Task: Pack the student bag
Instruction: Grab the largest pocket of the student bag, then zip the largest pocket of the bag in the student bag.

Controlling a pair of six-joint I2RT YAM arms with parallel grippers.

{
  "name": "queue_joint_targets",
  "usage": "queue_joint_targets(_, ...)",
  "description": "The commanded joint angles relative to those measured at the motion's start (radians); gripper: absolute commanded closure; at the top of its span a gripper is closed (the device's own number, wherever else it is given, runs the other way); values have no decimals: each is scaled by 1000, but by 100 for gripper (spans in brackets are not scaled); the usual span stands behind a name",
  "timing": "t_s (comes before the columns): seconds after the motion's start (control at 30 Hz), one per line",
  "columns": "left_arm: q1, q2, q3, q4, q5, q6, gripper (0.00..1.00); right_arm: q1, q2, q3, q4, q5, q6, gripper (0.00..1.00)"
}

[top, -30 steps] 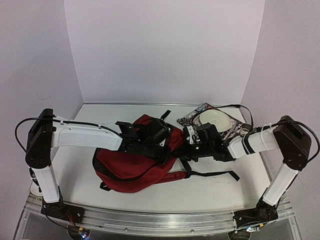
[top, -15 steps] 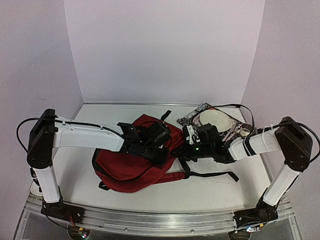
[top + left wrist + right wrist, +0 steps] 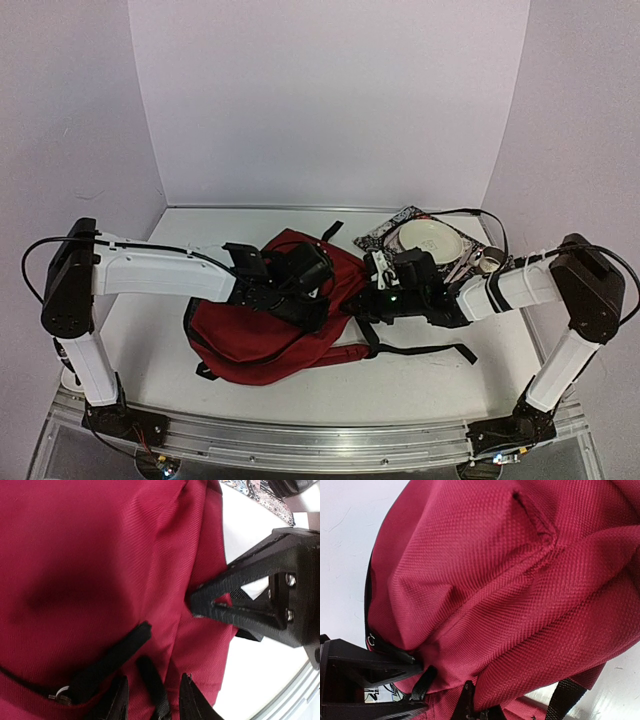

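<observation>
Beneath left pincer (image 3: 318, 298) and right pincer (image 3: 362, 300), on counter (image 3: 430, 385): bag (image 3: 250, 340). Left wrist: half-closed about black strap (image 3: 152, 686), grip unclear. Right wrist: clamped shut on bag fabric. Hold fabric taut, pull slowly, avoid dragging bag off counter.

Close on the student bag (image 3: 485, 595): dark red woven cloth across nearly the whole frame, creased toward the bottom edge, with a short raised fold (image 3: 535, 517) near the top. At bottom centre, the right tool (image 3: 469, 702), pinched tight on that cloth. At lower left, the left tool (image 3: 417, 686), a black tab (image 3: 426, 676) between its tips. White surface (image 3: 345, 510) at upper left; black strap (image 3: 565, 700) at lower right.
</observation>
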Motion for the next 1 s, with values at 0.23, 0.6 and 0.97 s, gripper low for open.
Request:
queue_joint_targets(0.23,2,8,17,-57,50,-7,70,15,-27,19,61,-10,-16,99)
queue_joint_targets(0.6,-1,-32,-3,-15,54,-5,96,18,-40,5,53,22,-29,100)
queue_joint_targets(0.97,-1,-258,-191,-1,13,-42,100,-50,-99,37,-153,168,-115,100)
